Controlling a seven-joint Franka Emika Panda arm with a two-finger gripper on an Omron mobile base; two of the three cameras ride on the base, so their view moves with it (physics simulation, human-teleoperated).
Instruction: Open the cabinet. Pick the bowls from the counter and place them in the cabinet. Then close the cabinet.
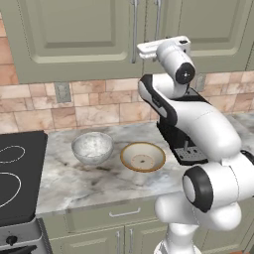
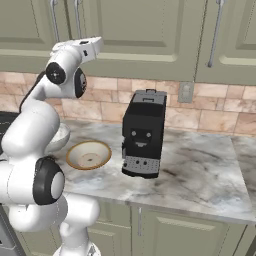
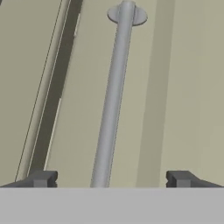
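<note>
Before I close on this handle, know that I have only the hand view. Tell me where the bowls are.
Observer: Both sit on the counter, the speckled bowl to the left of the tan bowl, a little apart.
Operator: Report the cabinet doors.
Observer: Both doors of the cabinet are shut.
Operator: Name anything standing near the bowls.
Observer: A black coffee machine stands on the counter to the right of the tan bowl.
</note>
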